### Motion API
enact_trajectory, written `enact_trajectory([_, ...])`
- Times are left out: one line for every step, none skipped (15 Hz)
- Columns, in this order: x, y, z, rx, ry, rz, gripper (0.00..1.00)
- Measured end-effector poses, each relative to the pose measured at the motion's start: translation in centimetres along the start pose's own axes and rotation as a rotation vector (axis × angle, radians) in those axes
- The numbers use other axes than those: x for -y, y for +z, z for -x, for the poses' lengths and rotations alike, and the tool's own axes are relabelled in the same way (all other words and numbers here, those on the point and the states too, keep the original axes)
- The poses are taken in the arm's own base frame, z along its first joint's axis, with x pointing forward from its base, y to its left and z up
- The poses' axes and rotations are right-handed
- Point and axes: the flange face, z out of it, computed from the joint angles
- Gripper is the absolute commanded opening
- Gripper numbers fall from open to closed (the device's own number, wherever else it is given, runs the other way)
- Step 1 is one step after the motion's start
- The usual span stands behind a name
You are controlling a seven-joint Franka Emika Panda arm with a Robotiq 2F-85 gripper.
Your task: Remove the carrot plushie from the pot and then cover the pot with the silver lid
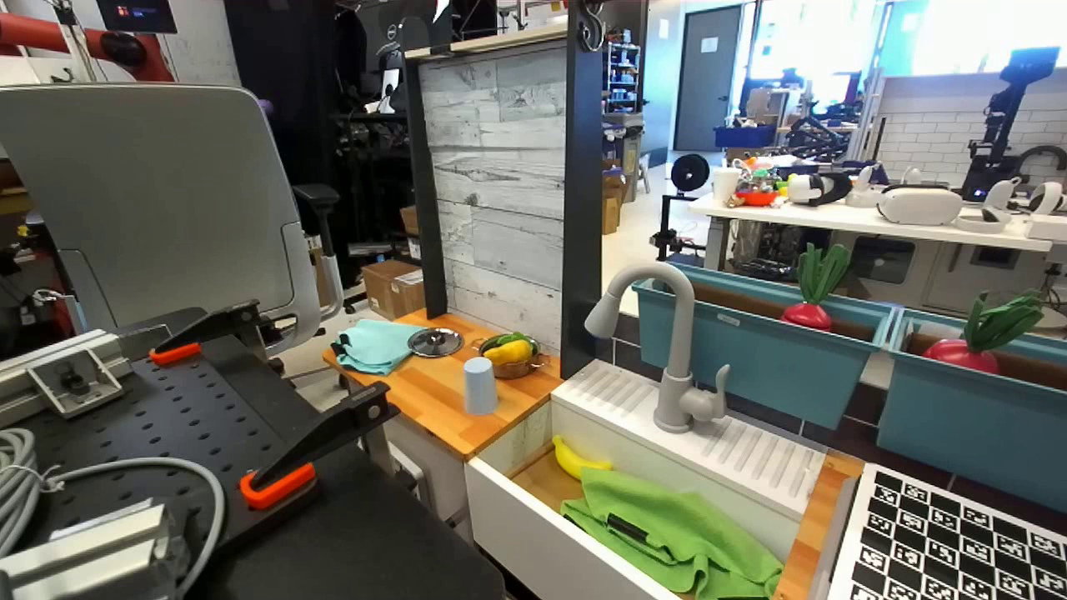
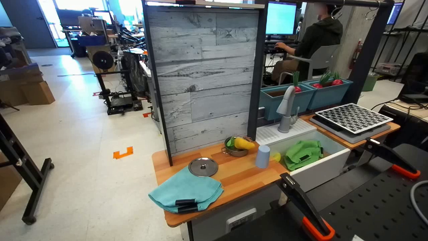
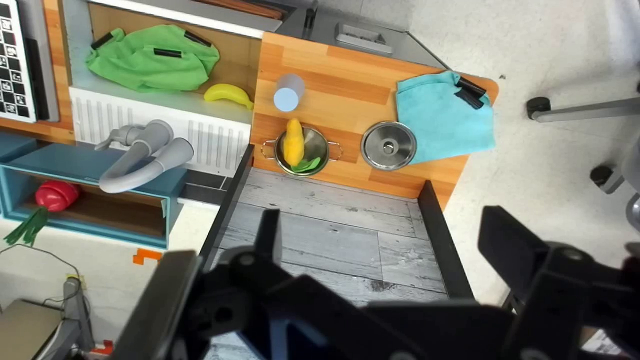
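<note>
Soft carrot [image 3: 294,142] lies in the pot [image 2: 236,153], lid [image 3: 388,145] off

The carrot is tapered and yellow-orange, a flat green leafy shape at one end, the other end reaching over the rim. The pot is low, round metal with wire loop handles. The lid, a polished disc with a centre knob, sits on the striped wooden counter [image 3: 350,95], its edge meeting a teal cloth [image 3: 442,120] that carries black strips. Near the pot stands a smooth pale-blue cup [image 1: 480,387]. A panel [image 2: 207,67] of whitish-grey planks, streaked and knotted, rises at the counter's edge.

In the wrist view the black gripper [image 3: 385,227] has its fingers spread well apart.

The white sink [image 1: 517,525] holds a curved yellow banana [image 3: 227,93] and a crumpled green cloth [image 3: 150,65]; the grey faucet [image 1: 682,342] is arched.

A flat board [image 1: 959,542] is printed with black-and-white checks and blocky marker patterns. The blue planter [image 1: 750,350] bears a label [image 1: 728,319] too small to read.
</note>
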Motion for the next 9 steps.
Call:
enact_trajectory([-0.1, 0.3, 0.0, 0.004, 0.014, -0.001, 1.0])
enact_trajectory([-0.3, 0.9, -0.2, 0.005, 0.032, -0.002, 1.0])
enact_trajectory([-0.5, 1.8, -0.5, 0.006, 0.05, -0.004, 1.0])
enact_trajectory([-0.7, 3.0, -0.7, 0.007, 0.065, -0.008, 1.0])
enact_trajectory([-0.9, 4.5, -1.0, 0.009, 0.078, -0.013, 1.0])
enact_trajectory([-1.2, 6.0, -1.3, 0.011, 0.089, -0.018, 1.0])
enact_trajectory([-1.6, 7.7, -1.5, 0.014, 0.099, -0.023, 1.0])
enact_trajectory([-2.0, 9.5, -1.6, 0.018, 0.108, -0.028, 1.0])
enact_trajectory([-2.4, 11.2, -1.7, 0.019, 0.118, -0.032, 1.0])
